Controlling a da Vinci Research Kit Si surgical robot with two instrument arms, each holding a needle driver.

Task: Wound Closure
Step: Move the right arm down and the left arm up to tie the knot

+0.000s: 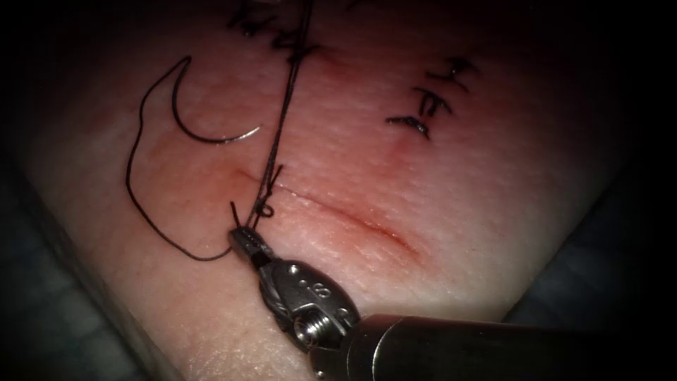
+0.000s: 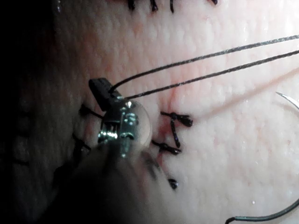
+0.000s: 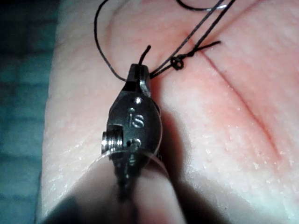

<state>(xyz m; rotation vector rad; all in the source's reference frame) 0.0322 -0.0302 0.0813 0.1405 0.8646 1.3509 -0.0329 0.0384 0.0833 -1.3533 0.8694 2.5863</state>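
**Knot being worked at the cut, thread held taut from both ends**

The right tool [image 1: 243, 238] reached in low from the right, wrist bent toward the cut [image 1: 338, 215], jaws clenched on the thread [image 1: 271, 152] just beside the knot [image 1: 264, 208]. The left tool [image 2: 100, 88] lay over the older stitches [image 2: 173, 133], its jaws clamped on two strands running away taut. The needle [image 1: 204, 127] lay loose on the tissue [image 1: 437, 212], left of the cut, in neither tool and not in the flesh. My guess: a knot-tying stage; any next pull would want even tension so the knot seats on the cut.
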